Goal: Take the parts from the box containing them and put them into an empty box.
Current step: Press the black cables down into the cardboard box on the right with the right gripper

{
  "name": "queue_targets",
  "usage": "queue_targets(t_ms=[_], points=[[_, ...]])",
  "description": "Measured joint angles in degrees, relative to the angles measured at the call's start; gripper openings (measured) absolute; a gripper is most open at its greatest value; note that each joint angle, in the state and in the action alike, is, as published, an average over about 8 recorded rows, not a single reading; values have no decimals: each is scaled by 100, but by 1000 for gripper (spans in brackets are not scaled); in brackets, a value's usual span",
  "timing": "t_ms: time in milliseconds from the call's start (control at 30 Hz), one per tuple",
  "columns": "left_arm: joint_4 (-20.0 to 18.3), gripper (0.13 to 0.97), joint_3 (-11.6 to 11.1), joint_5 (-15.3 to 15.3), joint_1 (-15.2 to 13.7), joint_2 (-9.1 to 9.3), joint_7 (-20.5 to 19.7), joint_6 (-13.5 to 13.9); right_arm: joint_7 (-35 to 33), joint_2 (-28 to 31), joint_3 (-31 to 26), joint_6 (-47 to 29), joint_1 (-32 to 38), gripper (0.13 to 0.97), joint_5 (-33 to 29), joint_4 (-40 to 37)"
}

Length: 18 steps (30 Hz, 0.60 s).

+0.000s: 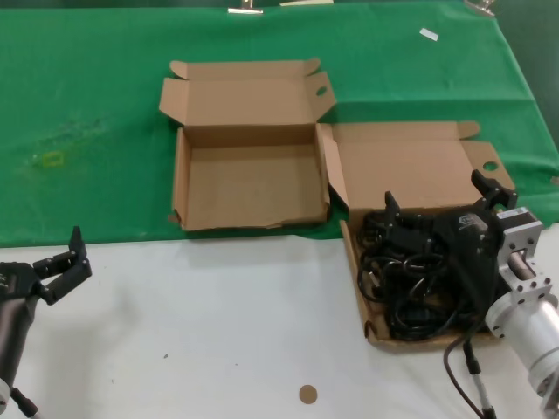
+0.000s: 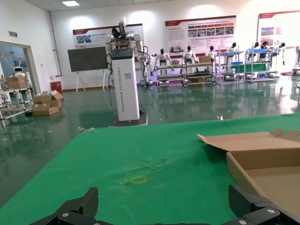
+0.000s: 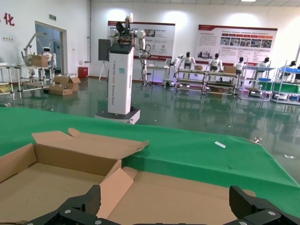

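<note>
While my wide-open right gripper (image 1: 441, 205) hovers over the box of cables (image 1: 376, 336), the head and left wrist views show my left gripper (image 1: 65, 262), open, empty.

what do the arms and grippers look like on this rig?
Both grippers are black with angular two-finger jaws: left gripper, right gripper. The right arm has a bare silver metal wrist housing and a black cable looping beneath it. The left arm looks dark grey.

Little text can be read: most of the lettering on the white tower (image 2: 124, 84) and wall posters (image 3: 236, 38) beyond both grippers is illegible.
</note>
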Motion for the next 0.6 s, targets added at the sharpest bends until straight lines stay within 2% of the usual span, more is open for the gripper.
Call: queue_targets(t_ms=[600], points=[[0,966,0,0,0,0,0,0,0,0,0,0,0,966,0,0]])
